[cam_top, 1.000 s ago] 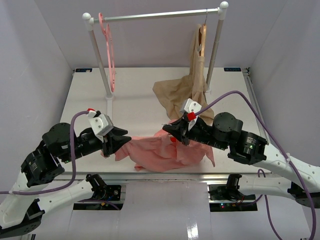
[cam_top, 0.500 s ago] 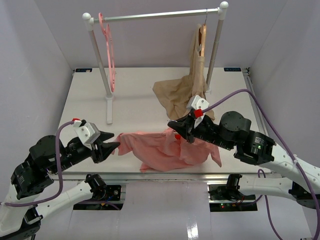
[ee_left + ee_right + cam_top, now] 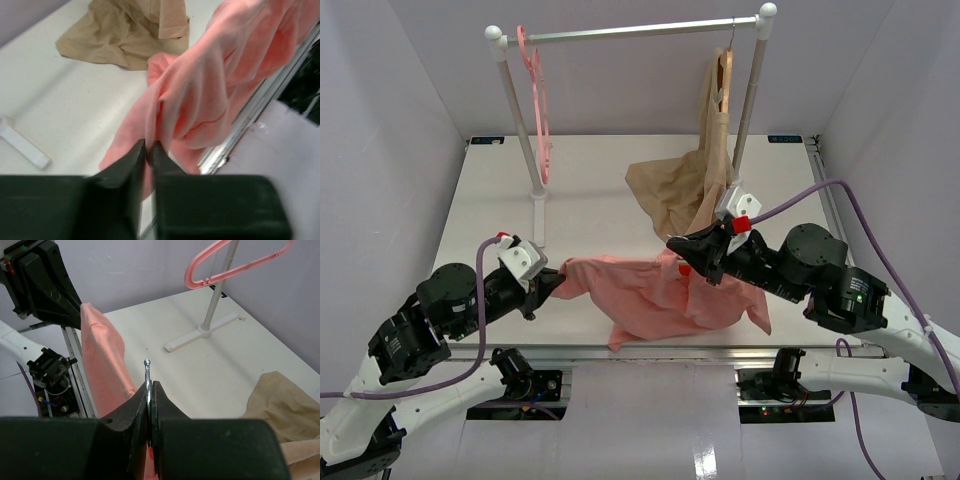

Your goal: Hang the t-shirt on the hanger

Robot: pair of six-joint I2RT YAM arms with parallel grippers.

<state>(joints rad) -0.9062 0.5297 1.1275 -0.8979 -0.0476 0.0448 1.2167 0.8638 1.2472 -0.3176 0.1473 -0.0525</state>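
Observation:
The salmon-pink t-shirt (image 3: 660,295) hangs bunched between both arms over the table's front edge. My left gripper (image 3: 552,283) pinches its left edge; in the left wrist view the jaws (image 3: 149,145) are shut on a fold of the t-shirt (image 3: 210,85). My right gripper (image 3: 680,250) is above the shirt's middle, and in the right wrist view it (image 3: 150,385) is shut on the hanger's silver hook (image 3: 147,371), whose tip sticks up past the fingertips. Most of the rest of the hanger is hidden under the fabric. The t-shirt (image 3: 102,355) drapes to the left of the right gripper.
A clothes rack stands at the back, its left base (image 3: 538,215) on the table. A pink hanger (image 3: 535,90) hangs on its left end. A beige garment (image 3: 680,190) trails from a wooden hanger (image 3: 723,80) down onto the table behind the right gripper.
My left gripper drew back to the left with its jaws apart, then came in again and shut on the shirt's left edge. The right gripper and the shirt shifted to the right.

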